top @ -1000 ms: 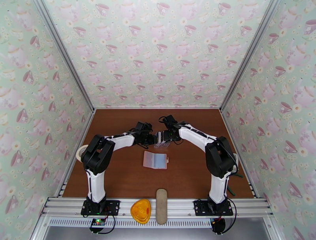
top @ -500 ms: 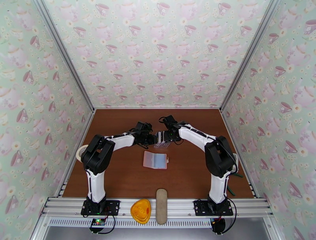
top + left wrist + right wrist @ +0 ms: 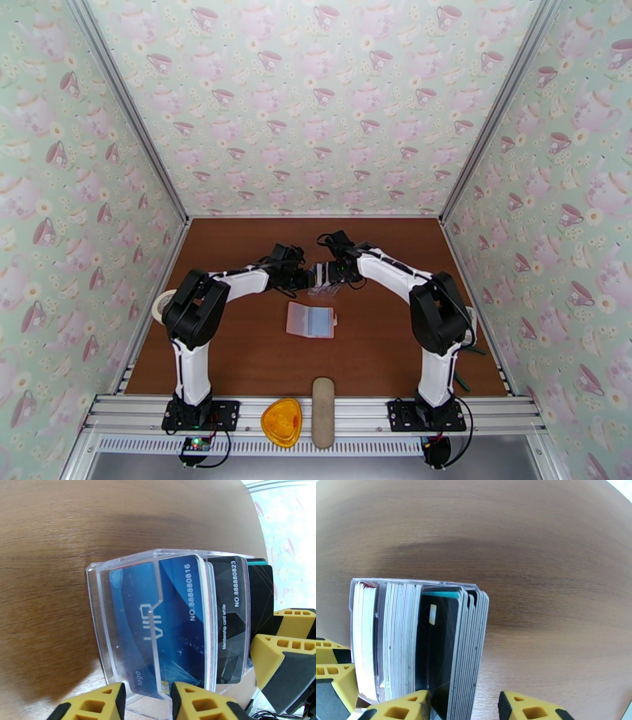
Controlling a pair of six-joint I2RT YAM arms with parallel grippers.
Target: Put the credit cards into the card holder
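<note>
Right gripper (image 3: 464,703) jaws draw slightly closer around the black and white credit cards (image 3: 438,645) standing in the clear rack (image 3: 395,581).

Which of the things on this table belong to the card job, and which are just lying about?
For the job:
- credit cards
- clear rack they stand in
- pink card holder

Lying about:
- orange object
- beige oval case
- roll of tape
</note>
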